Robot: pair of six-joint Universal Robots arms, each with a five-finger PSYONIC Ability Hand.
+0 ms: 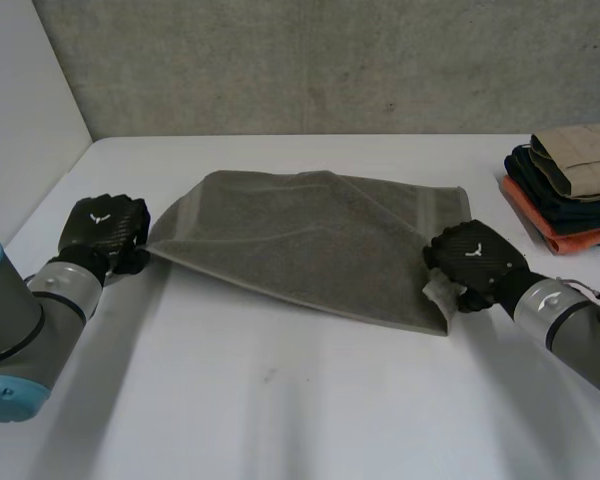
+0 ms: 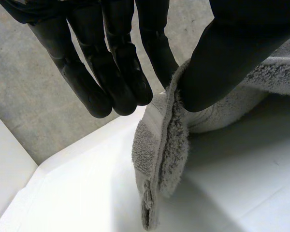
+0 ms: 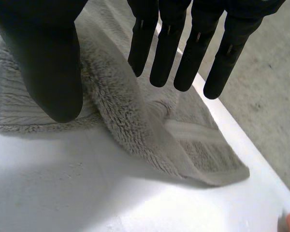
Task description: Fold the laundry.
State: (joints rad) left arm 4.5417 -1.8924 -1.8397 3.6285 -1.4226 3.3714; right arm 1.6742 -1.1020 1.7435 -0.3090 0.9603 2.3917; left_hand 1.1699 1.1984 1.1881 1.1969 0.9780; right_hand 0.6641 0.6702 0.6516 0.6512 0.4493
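Note:
A grey-green towel (image 1: 310, 240) lies spread across the white table (image 1: 280, 400), folded over on itself. My left hand (image 1: 105, 228) is at the towel's left corner, which it holds slightly raised. In the left wrist view its thumb (image 2: 222, 63) pinches the towel's edge (image 2: 164, 154) against a finger. My right hand (image 1: 475, 258) is at the towel's near right corner. In the right wrist view its fingers (image 3: 166, 53) are straight and stand apart from the thumb (image 3: 48, 63). The towel's edge (image 3: 135, 125) rises loosely between them, with the corner resting on the table.
A stack of folded clothes (image 1: 570, 185), tan over dark blue and orange, sits at the table's right edge, just beyond my right hand. A concrete wall runs behind the table. Bare table lies in front of the towel.

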